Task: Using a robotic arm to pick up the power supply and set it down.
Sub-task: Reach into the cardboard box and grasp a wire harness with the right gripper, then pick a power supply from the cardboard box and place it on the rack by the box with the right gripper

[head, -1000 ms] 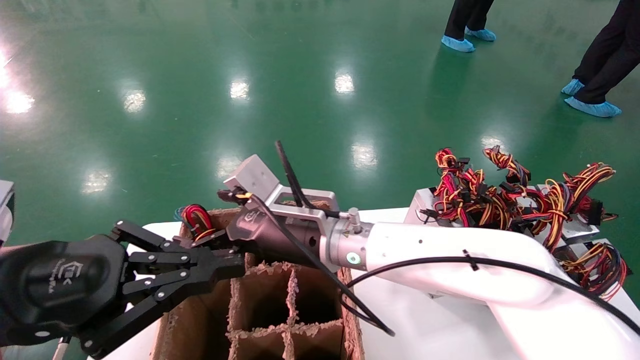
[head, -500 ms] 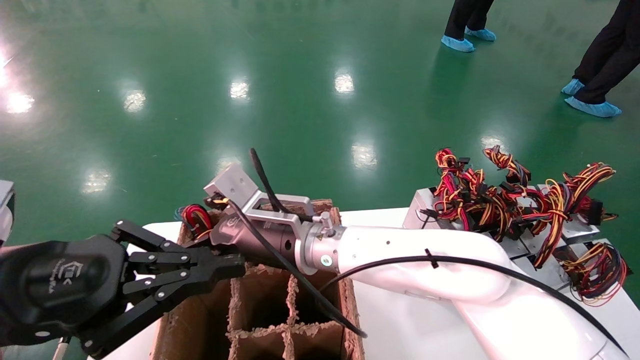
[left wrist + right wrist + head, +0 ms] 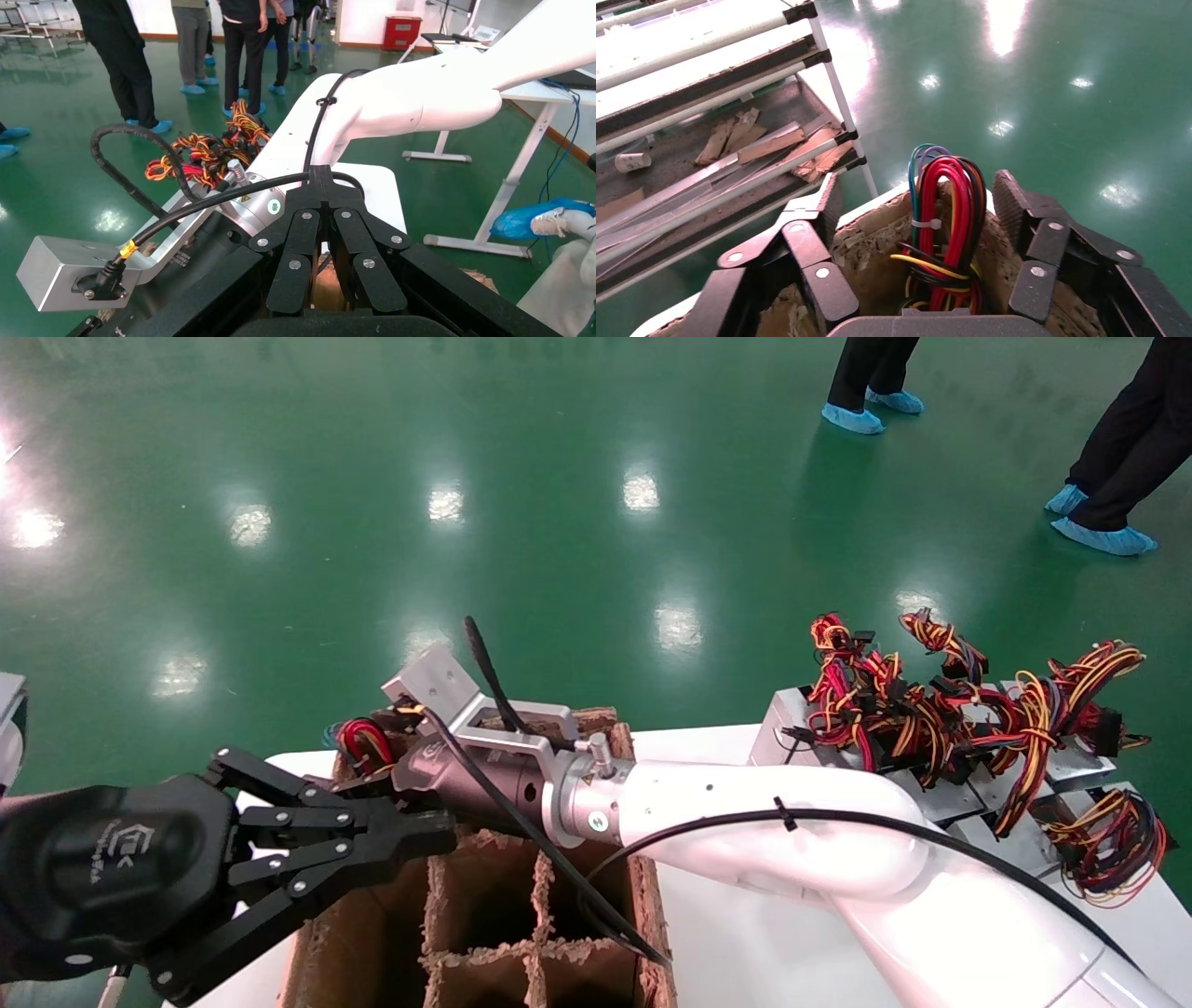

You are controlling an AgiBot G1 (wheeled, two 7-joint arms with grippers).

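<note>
Green shop floor, white table [image 3: 736,943], divided carton [image 3: 484,905] at its left edge

Power supply [image 3: 944,232] sits in the carton's far-left cell; right gripper [image 3: 919,232] spread astride its wires, gripping nothing. Left gripper [image 3: 410,831] pressed together, parked beside. Looks like a grasp is just starting

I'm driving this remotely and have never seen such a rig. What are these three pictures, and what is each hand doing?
This is a two-armed robot. One picture looks down from its head; the other two look out from each wrist. On a white table stand a divided cardboard box and a pile of power supplies. The right hand is open over the box's far left corner, its fingers either side of the wires of a power supply in that compartment. It grips nothing. The left hand is shut and empty by the box's left side.
</note>
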